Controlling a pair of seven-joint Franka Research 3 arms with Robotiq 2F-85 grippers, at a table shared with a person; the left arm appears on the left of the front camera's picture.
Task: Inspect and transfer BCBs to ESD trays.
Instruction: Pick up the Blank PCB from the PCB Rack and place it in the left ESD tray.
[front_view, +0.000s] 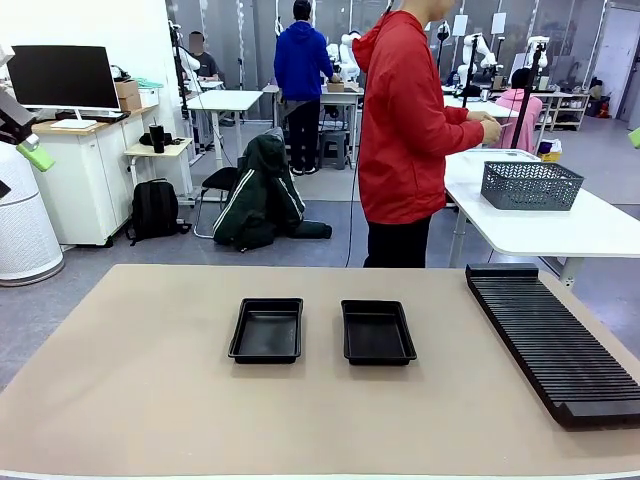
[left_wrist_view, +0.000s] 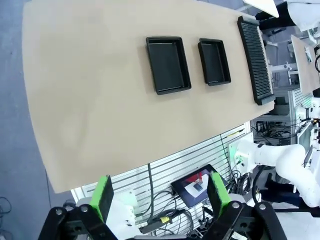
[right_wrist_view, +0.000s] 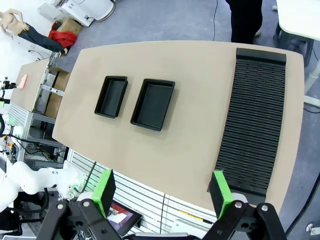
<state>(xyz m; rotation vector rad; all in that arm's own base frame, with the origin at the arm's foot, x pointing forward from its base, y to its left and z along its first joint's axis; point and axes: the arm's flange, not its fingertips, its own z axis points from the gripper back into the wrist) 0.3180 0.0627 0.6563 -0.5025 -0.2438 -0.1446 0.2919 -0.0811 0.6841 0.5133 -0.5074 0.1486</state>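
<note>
Black plastic, shallow and sloped at the walls: the left ESD tray (front_view: 266, 330) and the right ESD tray (front_view: 377, 332) lie side by side near the middle of the tan table (front_view: 150, 400). They are close but apart, long sides parallel, and each floor shows bare black. The long black slotted rack (front_view: 550, 340) lies well to the robot's right of them, along that side of the table, running from the far edge towards the near one.

The left gripper (left_wrist_view: 161, 202) hangs high above the table's near left corner. Its green-padded fingers (left_wrist_view: 102, 205) are spread wide with nothing between them. From there both trays and the rack show far below, across the tabletop.

The right gripper (right_wrist_view: 162, 194) hangs high over the near edge on the rack's side, its jaws likewise wide apart and holding nothing. One of its green pads (right_wrist_view: 220, 195) shows against the near end of the rack.

Beyond the far edge a person in a red hooded top (front_view: 405, 130) stands side-on, hands (front_view: 488, 128) held together at chest height, turned towards a white table (front_view: 540, 225). On that table stands a dark wire mesh basket (front_view: 530, 185); what it holds cannot be told.
</note>
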